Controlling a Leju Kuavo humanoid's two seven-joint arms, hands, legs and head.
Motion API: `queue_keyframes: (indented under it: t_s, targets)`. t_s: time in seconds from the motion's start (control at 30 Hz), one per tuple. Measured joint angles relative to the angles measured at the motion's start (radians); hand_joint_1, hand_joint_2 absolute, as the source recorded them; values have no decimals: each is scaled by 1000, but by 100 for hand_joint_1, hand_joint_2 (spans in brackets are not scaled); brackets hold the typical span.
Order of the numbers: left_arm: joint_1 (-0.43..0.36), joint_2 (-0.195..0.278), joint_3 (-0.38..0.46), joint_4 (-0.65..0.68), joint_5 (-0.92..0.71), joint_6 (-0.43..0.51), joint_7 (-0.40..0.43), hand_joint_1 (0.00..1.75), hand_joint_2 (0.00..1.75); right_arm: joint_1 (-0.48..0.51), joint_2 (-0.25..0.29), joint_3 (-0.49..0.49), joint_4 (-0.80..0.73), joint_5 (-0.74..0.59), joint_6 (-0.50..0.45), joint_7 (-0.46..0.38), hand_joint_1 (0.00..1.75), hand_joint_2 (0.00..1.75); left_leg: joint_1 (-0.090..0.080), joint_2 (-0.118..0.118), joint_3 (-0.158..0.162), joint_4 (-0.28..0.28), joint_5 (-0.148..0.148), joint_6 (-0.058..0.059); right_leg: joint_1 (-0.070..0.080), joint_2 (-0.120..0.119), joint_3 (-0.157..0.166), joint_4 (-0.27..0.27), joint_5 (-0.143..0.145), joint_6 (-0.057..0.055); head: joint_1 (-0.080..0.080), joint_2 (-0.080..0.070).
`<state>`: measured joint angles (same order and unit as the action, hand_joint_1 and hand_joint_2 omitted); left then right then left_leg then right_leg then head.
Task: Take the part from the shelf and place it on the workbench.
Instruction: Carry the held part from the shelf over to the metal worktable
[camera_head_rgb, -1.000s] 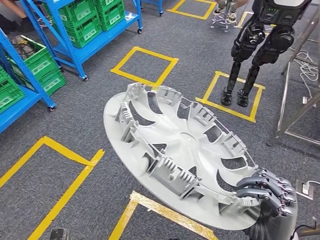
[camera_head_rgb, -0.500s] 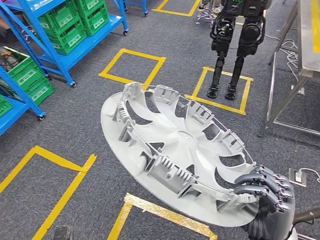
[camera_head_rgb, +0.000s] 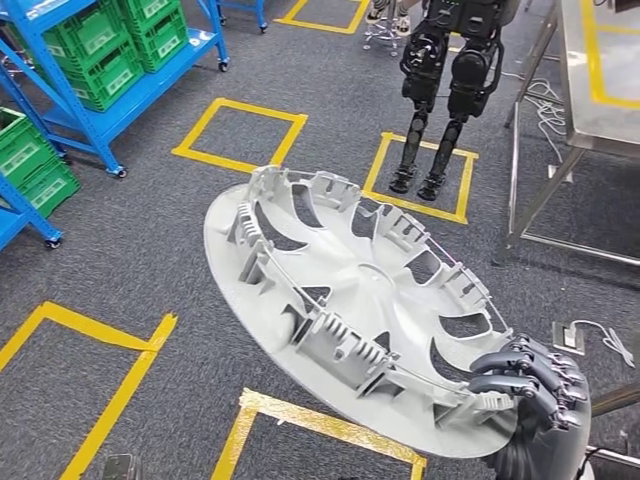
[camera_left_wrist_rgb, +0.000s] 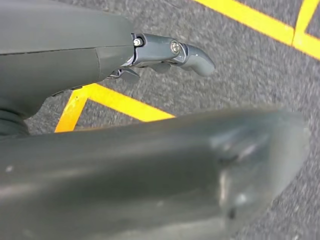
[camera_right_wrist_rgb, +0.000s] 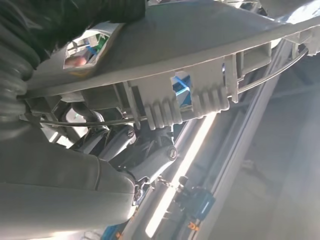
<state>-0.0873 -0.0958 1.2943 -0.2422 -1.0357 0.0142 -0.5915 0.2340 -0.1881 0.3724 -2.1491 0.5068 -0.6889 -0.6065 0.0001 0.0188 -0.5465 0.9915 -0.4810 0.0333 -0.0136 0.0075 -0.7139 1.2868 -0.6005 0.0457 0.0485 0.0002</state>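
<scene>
One pale grey, spoked, round part, ribbed underside up, tilted; right hand clamped on its rim

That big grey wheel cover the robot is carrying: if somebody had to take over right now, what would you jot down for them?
Right hand: grips the rim of the grey wheel cover, held tilted above the carpet with its ribbed inner side up.
Left hand: holds nothing, fingers stretched out, hanging over the floor and its yellow tape.
Done: the part is off the blue shelf, which stands off to the left.
Left: carry it to the metal workbench at the upper right and set it down. Another robot stands ahead near that bench, so mind the path.
</scene>
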Motion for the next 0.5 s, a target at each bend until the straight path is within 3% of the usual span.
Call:
queue_keyframes:
  t_s: [0.03, 0.1, 0.17, 0.27, 0.33, 0.43, 0.47, 0.5]
  targets:
    - [0, -2, 0, 0, 0, 0, 0, 0, 0, 1, 0, 0, 0, 0, 0, 0, 175, 175, 1, 5, 1, 0, -1, -1, -1, -4, 22, -40, 28, 1, 0, 0]
    - [-2, -4, 0, 0, 0, 0, -1, 0, 0, 0, 0, 0, 0, -1, 0, 0, 175, 175, -1, 14, 4, 5, -5, -9, -1, -23, 98, -178, 86, 2, 1, 0]
    - [-2, -3, -1, 0, 0, 0, -2, 0, 0, 0, 0, 0, 0, -1, 0, 0, 175, 175, -5, 20, 2, 13, -9, -19, 1, -35, 145, -259, 104, -7, 0, 0]
    - [-3, -2, -1, 0, 0, 0, -3, 0, 0, 2, 0, -1, 0, -2, 0, -1, 175, 175, -5, 27, 0, 19, -12, -30, 3, -24, 145, -264, 105, -26, -3, 0]
    - [-5, -3, -1, 0, 0, 0, -4, 0, 0, 2, 0, -3, 0, -4, 0, -1, 175, 175, -1, 16, -14, 55, -41, -38, 1, -17, 144, -265, 108, -38, -5, 0]
    - [-3, -4, -1, 0, 2, 0, -4, 0, 0, 1, 0, -3, 0, -8, 0, -2, 175, 175, 1, -5, -94, 239, -135, -45, 2, -3, 141, -266, 110, -48, -9, 0]
    - [-2, -4, -1, 0, 2, 0, -4, 0, 0, 1, 0, -3, 0, -10, 0, -2, 175, 175, 1, -6, -118, 292, -151, -44, 4, 4, 141, -266, 111, -49, -9, 0]
    - [-1, -4, -1, 0, 3, 0, -4, 0, 0, 2, 0, -3, 0, -12, 0, -3, 175, 175, 1, -8, -128, 312, -148, -42, 5, 12, 141, -266, 111, -49, -9, 0]
